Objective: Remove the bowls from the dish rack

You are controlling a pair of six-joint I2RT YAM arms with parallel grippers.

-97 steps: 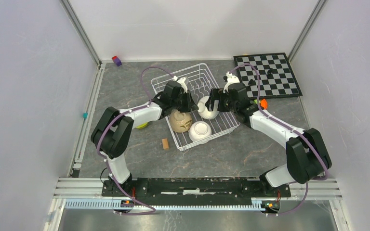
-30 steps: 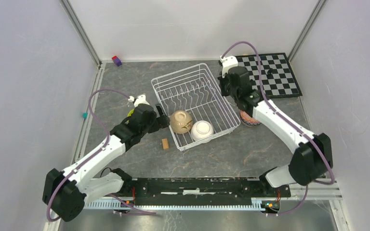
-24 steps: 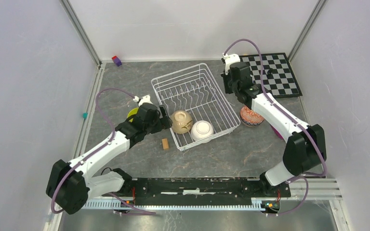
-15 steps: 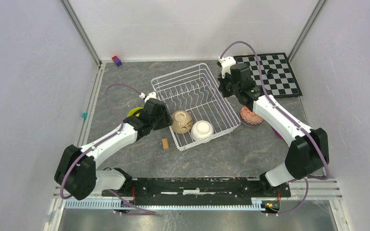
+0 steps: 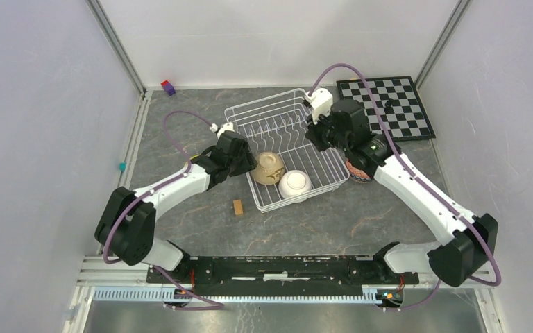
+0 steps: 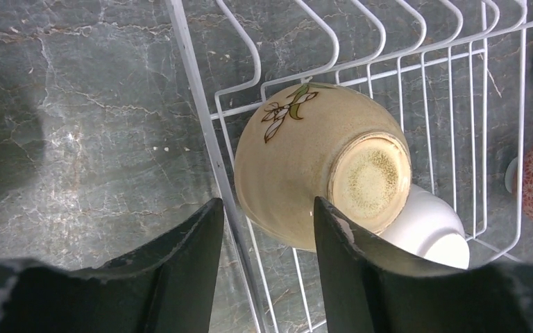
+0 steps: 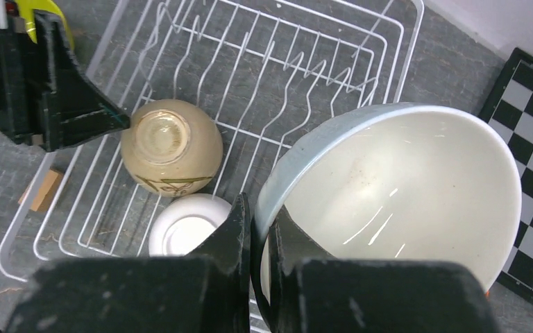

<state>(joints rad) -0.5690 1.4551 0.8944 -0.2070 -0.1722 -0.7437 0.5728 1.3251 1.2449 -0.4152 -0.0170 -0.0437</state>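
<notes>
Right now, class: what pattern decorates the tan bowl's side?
The tan bowl bears a small white flower with green leaves; the left wrist view shows it best.

Our rack (image 5: 277, 128), tan bowl (image 6: 319, 163) and white bowl (image 6: 430, 225) bottom-up at its near end, pale bowl (image 7: 402, 187) aloft over it.

2 white-black arms (image 5: 173, 189), purple cables (image 5: 339, 66), black fingers (image 6: 180, 277)
</notes>
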